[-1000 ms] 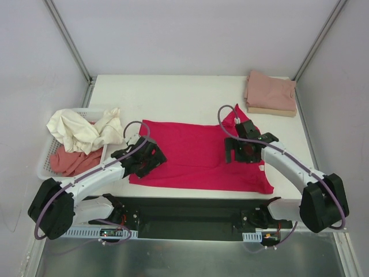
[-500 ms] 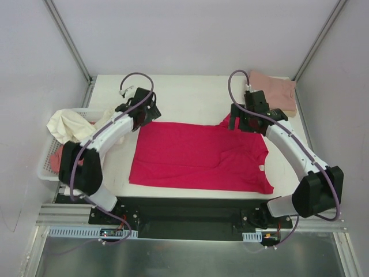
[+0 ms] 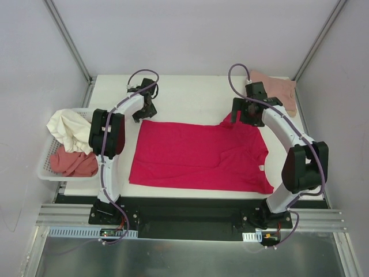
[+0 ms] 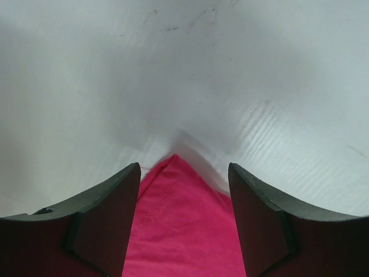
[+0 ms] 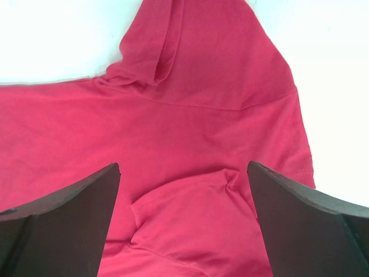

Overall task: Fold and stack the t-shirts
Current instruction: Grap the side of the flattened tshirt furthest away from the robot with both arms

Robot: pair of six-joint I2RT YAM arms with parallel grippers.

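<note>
two t-shirts at least wait unfolded in the white basket (image 3: 45,172) at the left edge, a cream shirt (image 3: 68,128) crumpled over a salmon-pink shirt (image 3: 72,164). one folded dusty pink shirt (image 3: 278,91) lies at the far right corner as the start of the stack; what is under it i cannot tell. the crimson-red t-shirt (image 3: 196,157) is spread flat across the middle of the table (image 3: 190,95), not yet folded, with a rumple near its right sleeve, so i judge the task to be in its early part. the left gripper (image 4: 184,173) sits at the shirt's far left corner, jaws spread with the corner's tip between them, not pinched. the right gripper (image 5: 183,173) hangs over the far right sleeve, jaws wide apart and holding nothing. the tabletop is white and matt, faintly scuffed in the left wrist view. pale grey walls close it in on three sides, with metal posts rising at the far corners.
</note>
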